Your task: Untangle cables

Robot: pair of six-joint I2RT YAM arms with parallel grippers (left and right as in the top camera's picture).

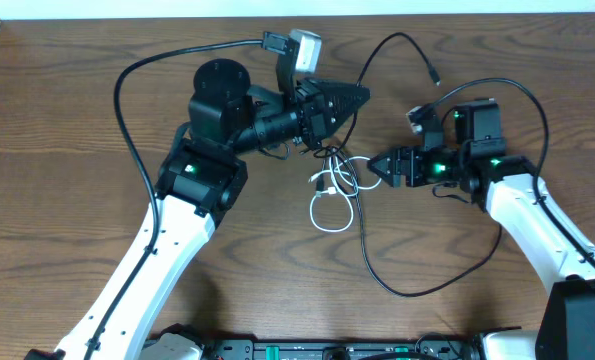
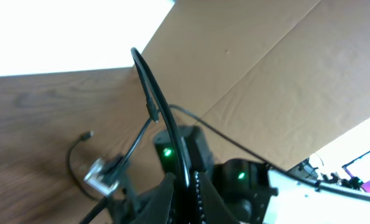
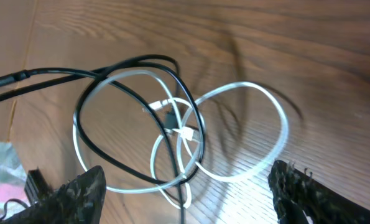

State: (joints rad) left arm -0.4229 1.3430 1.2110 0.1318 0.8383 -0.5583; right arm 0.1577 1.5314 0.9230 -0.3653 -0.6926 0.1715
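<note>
The left gripper [image 2: 185, 188] is closed on the black cable [image 1: 361, 232], which rises from between its tips. That arm reaches from the near-left corner of the desk [image 1: 57, 150] toward the middle of the far edge, with the gripper pointing right. The right gripper [image 1: 374, 166] is wide open and aimed left, its arm bending in from the near-right corner. The white cable [image 3: 283, 115] hangs looped through the black one at mid-desk, just ahead of the right gripper.

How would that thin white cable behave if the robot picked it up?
Likely floppy: the white cable hangs in loose loops above the table. Probably light, being so thin. It may drag the black cable along, since their loops cross.
</note>
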